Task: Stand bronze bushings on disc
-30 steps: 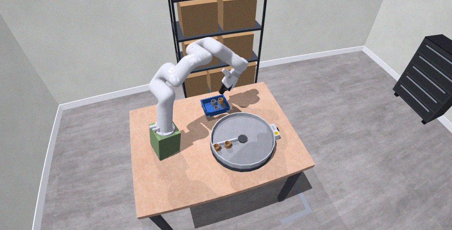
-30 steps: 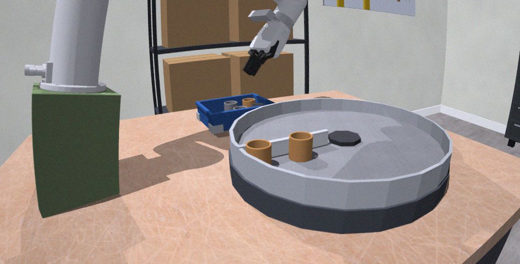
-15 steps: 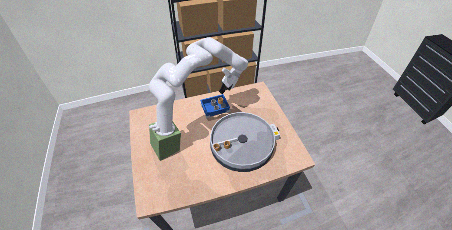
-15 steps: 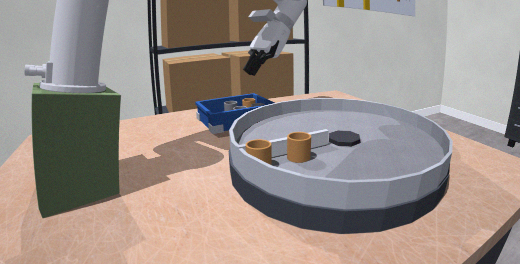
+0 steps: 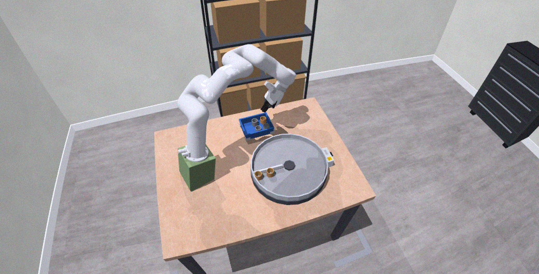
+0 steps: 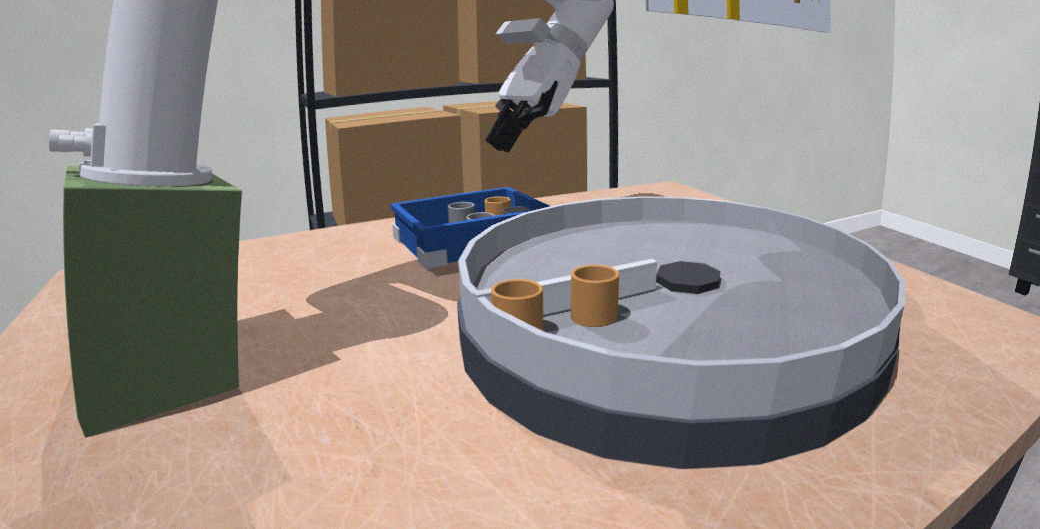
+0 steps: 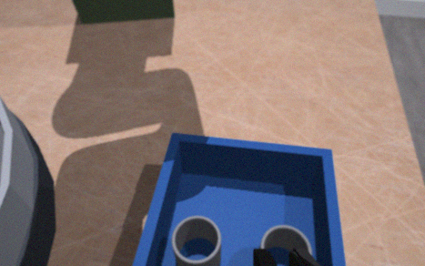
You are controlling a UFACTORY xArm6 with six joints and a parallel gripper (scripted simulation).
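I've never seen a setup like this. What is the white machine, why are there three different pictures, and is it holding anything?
The white machine is a robot arm bolted to a green block on a wooden table. One picture looks down from above, one from the table's side, and one from a camera on the arm's wrist. Its end effector, the black pincer at the tip, hangs above a blue crate, nearly shut and holding nothing. In the crate stand one bronze bushing and three grey steel ones. Beside it is a big round turntable, where two bronze bushings already stand upright near a flat bar, away from the dark hub.
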